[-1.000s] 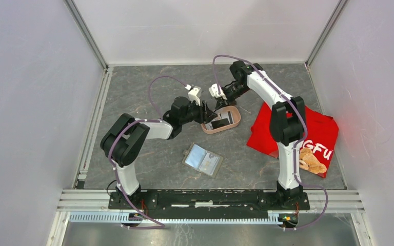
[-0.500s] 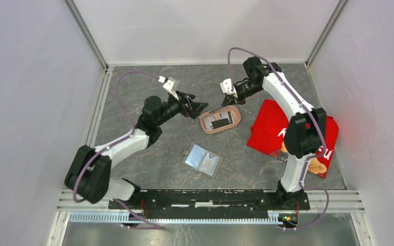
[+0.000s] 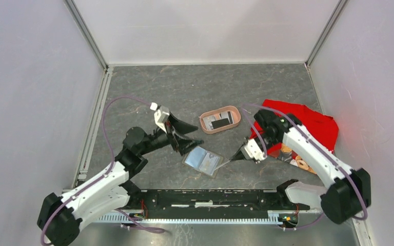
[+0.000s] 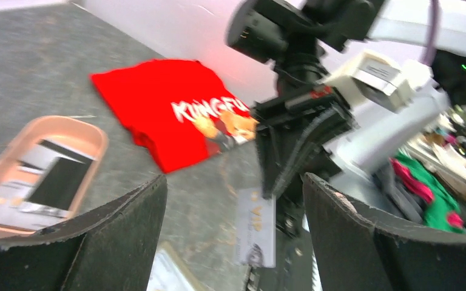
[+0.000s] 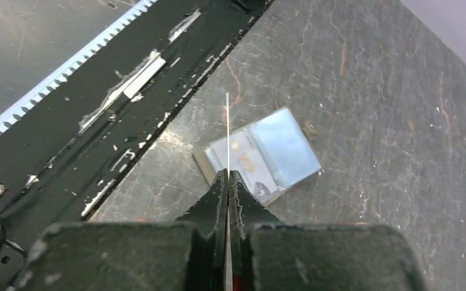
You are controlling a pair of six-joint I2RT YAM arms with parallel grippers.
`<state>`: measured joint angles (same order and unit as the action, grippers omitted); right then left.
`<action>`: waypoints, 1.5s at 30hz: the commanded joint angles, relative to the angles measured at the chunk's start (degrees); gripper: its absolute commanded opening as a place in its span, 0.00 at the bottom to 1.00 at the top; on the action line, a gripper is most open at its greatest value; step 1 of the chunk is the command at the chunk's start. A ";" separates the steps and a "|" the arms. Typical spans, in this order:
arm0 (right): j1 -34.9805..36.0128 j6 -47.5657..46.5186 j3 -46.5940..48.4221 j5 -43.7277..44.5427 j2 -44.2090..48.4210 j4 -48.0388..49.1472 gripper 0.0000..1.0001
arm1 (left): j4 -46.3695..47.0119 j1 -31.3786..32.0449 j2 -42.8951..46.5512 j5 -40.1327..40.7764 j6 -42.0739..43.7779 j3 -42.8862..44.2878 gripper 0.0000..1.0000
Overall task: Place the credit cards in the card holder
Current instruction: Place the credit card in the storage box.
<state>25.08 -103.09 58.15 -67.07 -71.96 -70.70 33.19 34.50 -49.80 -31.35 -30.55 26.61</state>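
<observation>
The worktop (image 3: pixel 184 92) is a dark grey, stone-patterned slab. Near its middle the card holder (image 3: pixel 202 160) lies open and flat, slightly skewed, with a pink oval tray (image 3: pixel 202 121) farther back and well apart from it. A red T-shirt (image 3: pixel 313 125) with a printed front lies crumpled on the right side, near the tray but not touching it.

**Q:** Where does the top camera sit?

**A:** High above the near edge, facing down and forward. It takes in the whole counter (image 3: pixel 195 87) from far off.

**Q:** And the wrist cameras?

**A:** The left one looks low and nearly level through the left claw (image 4: pixel 233 180), toward the right claw (image 4: pixel 269 193), its credit card (image 4: pixel 256 227) and the pink tray (image 4: pixel 95 132) — all shared with the top view. The right one looks steeply down, close, along that card's edge onto the card holder (image 5: pixel 261 157).
</observation>
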 commanded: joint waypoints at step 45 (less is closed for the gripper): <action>0.59 16.19 4.27 1.49 -7.89 8.07 0.00 | -25.18 19.89 -26.52 1.30 23.78 16.36 0.71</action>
<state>25.50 -92.40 59.81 -65.89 -79.15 -64.86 11.03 54.13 -74.67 -29.93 -11.90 39.03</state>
